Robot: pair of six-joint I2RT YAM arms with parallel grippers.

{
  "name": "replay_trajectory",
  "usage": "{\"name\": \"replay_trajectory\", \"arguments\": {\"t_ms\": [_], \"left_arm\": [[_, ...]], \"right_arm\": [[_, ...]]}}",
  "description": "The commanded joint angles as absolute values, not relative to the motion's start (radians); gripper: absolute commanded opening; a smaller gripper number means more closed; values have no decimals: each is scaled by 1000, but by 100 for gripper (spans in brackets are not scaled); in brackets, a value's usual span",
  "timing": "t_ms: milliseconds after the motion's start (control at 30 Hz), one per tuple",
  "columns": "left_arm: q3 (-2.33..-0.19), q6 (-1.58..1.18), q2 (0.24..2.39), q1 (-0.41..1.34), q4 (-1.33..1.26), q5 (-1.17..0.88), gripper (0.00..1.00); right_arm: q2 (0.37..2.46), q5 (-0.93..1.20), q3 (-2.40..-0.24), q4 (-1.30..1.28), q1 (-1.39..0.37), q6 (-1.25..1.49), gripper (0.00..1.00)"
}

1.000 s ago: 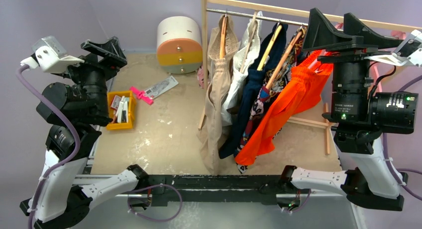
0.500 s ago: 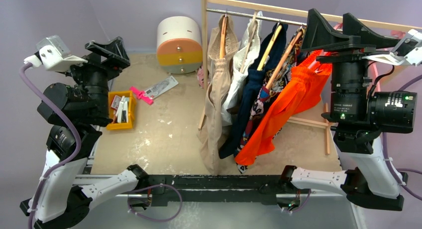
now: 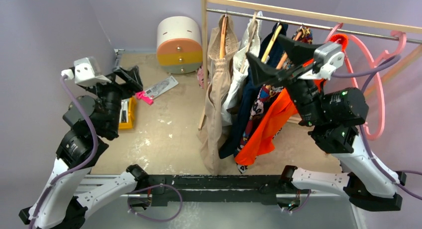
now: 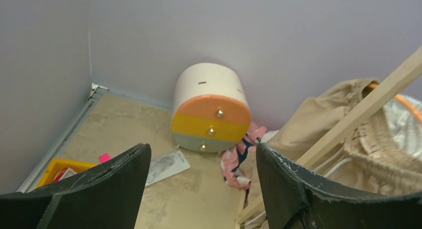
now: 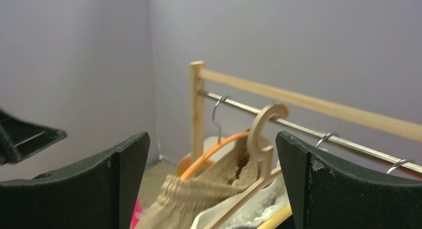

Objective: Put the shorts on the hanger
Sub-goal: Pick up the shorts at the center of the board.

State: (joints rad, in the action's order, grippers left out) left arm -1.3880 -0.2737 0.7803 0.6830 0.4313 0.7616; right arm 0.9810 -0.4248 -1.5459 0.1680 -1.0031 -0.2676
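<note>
The shorts [image 3: 200, 77], pink with a navy-and-white print, lie crumpled on the table behind the rack's left post, next to the round drawer unit. They also show in the left wrist view [image 4: 240, 157]. The large pink hanger [image 3: 383, 99] hangs at the right end of the rail, empty. My left gripper [image 3: 127, 75] is open and empty over the left of the table, pointing toward the shorts [image 4: 201, 189]. My right gripper [image 3: 276, 56] is open and empty, up in front of the hanging clothes near the rail [image 5: 211, 184].
A wooden rack [image 3: 203, 35] holds beige [image 3: 215, 104], white, navy and patterned garments on wooden hangers, and an orange garment [image 3: 268, 124] on another pink hanger. A round drawer unit [image 3: 179, 45], a yellow bin [image 3: 126, 114], a pink tool [image 3: 142, 95] and a card [image 3: 161, 87] lie at the left.
My right arm has swung left and down in front of the hanging clothes, uncovering the pink hanger. My left arm has dropped and moved right, toward the table's middle. Both grippers stay open.
</note>
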Motion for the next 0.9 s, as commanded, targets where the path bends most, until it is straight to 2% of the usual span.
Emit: {"name": "replay_trajectory", "arguments": {"t_ms": [0, 233, 467, 733, 867], "left_arm": [[-1302, -314, 730, 684, 519, 732, 76], [-1085, -419, 658, 684, 564, 736, 76], [-955, -540, 727, 684, 632, 725, 76], [-881, -589, 847, 684, 581, 693, 77], [-869, -585, 932, 681, 471, 635, 77]], "right_arm": [[887, -258, -1476, 94, -1006, -146, 99], [787, -324, -1361, -49, -1006, 65, 95], [731, -435, -1373, -241, -1006, 166, 98], [859, -444, -1448, -494, -1005, 201, 99], [864, -435, -1413, -481, -1006, 177, 99]]}}
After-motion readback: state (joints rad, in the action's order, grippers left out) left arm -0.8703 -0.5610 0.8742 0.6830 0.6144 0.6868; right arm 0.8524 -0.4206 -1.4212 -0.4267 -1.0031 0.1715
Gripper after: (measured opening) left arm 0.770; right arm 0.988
